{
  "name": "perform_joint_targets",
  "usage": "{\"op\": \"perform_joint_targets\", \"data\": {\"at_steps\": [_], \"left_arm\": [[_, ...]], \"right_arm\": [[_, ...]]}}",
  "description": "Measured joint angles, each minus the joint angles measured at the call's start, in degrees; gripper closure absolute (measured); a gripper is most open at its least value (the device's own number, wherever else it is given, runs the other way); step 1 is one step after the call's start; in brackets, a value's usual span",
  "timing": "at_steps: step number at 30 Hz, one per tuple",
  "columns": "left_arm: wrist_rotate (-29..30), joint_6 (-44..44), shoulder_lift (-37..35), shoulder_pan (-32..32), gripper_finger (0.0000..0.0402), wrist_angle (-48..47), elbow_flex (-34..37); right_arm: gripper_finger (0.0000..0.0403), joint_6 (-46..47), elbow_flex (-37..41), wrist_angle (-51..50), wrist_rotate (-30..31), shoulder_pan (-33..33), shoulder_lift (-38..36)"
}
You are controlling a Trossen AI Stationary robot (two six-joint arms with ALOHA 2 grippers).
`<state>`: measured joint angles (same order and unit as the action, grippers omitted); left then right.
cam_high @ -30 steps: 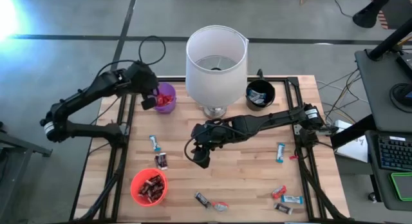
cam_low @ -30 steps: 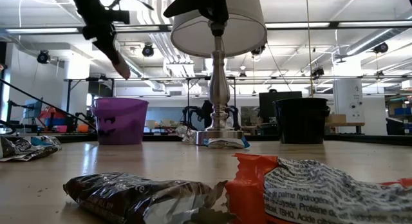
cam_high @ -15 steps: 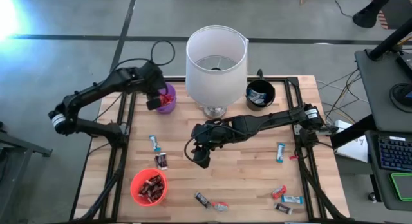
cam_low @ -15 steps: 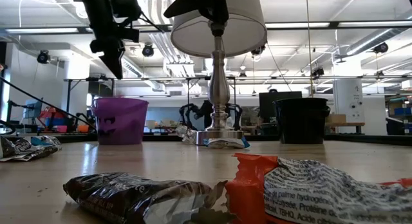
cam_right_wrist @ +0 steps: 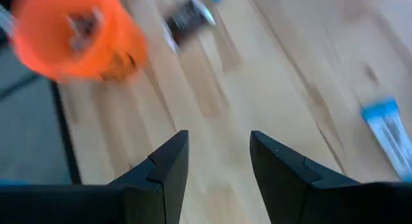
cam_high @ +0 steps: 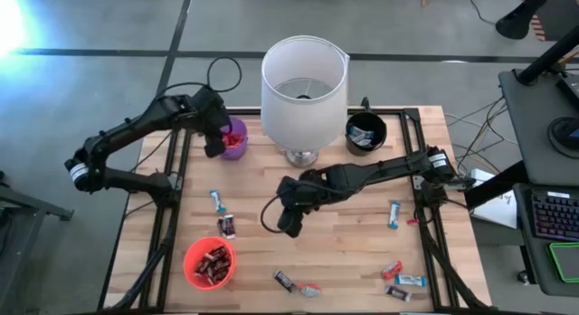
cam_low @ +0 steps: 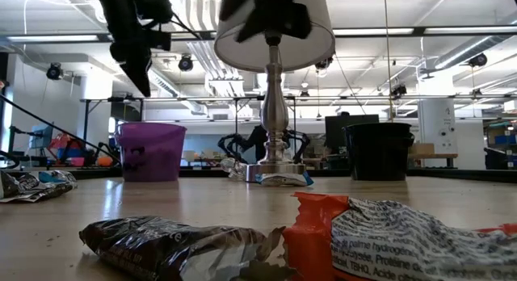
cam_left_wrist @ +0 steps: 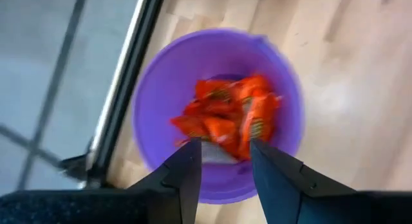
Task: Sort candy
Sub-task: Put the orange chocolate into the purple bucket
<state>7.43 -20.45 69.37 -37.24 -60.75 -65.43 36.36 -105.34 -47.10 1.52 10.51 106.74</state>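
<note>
My left gripper (cam_high: 215,139) (cam_left_wrist: 225,161) hangs open and empty over the purple cup (cam_high: 234,138) (cam_left_wrist: 215,114), which holds red candy (cam_left_wrist: 228,118). My right gripper (cam_high: 289,222) (cam_right_wrist: 219,161) is open and empty above the middle of the table. Loose candy lies flat on the wood: a blue bar (cam_high: 217,202) and a dark bar (cam_high: 226,226) on the left, a dark bar (cam_high: 284,279) and a red one (cam_high: 309,290) near the front edge, a blue bar (cam_high: 394,214) (cam_right_wrist: 386,130) on the right, and three bars (cam_high: 400,281) at the near right corner.
A tall white-shaded lamp (cam_high: 304,80) stands at the far middle of the table. Beside it is a black cup (cam_high: 365,132) with blue candy. An orange cup (cam_high: 209,262) (cam_right_wrist: 71,34) with dark candy sits near the front left. Bare wood lies between the right gripper and the right-hand candy.
My left gripper has shifted slightly toward the purple cup and tipped a little, still pointing down at a slant. My right gripper has moved a little toward the table's right and near edge, staying open. No candy on the table has moved.
</note>
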Motion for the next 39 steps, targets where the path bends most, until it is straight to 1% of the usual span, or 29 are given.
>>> {"op": "perform_joint_targets", "data": {"at_steps": [5, 8, 12, 19, 24, 28, 31, 34, 39], "left_arm": [[-8.8, 1.2, -3.3, 0.1, 0.0285, -0.8, 0.0], [-11.4, 2.5, -4.9, 0.1, 0.0285, -1.3, 0.0], [-11.5, 2.5, -6.5, 0.1, 0.0285, -2.2, 0.0], [-11.5, 0.1, -7.7, 0.1, 0.0285, -2.3, 0.0], [-11.5, -1.1, -7.7, 0.1, 0.0285, -2.3, 0.0], [-11.5, -2.1, -7.7, 0.1, 0.0285, -2.3, 0.0], [-11.5, -2.1, -7.7, 0.1, 0.0285, -2.3, 0.0], [-11.5, -2.0, -7.7, 0.1, 0.0285, -2.4, 0.0], [-11.6, -1.5, -7.7, 0.1, 0.0285, -2.4, 0.0]], "right_arm": [[0.0248, 5.0, 0.3, -11.2, 0.0, 1.2, 0.0], [0.0248, 9.4, 0.9, -16.8, 0.0, 2.6, 0.0], [0.0248, 15.2, 1.9, -21.6, 0.0, 5.5, 0.0], [0.0248, 21.0, 4.5, -26.1, -0.1, 11.2, 0.0], [0.0248, 29.3, 7.4, -29.8, -0.6, 15.3, -0.1], [0.0248, 34.8, 10.3, -29.4, -5.0, 18.2, -0.1], [0.0248, 38.4, 13.4, -27.3, -8.2, 20.6, -0.2], [0.0248, 42.2, 16.4, -26.2, -9.8, 23.6, -0.2], [0.0248, 54.6, 20.1, -25.7, -11.9, 28.1, -0.2]]}}
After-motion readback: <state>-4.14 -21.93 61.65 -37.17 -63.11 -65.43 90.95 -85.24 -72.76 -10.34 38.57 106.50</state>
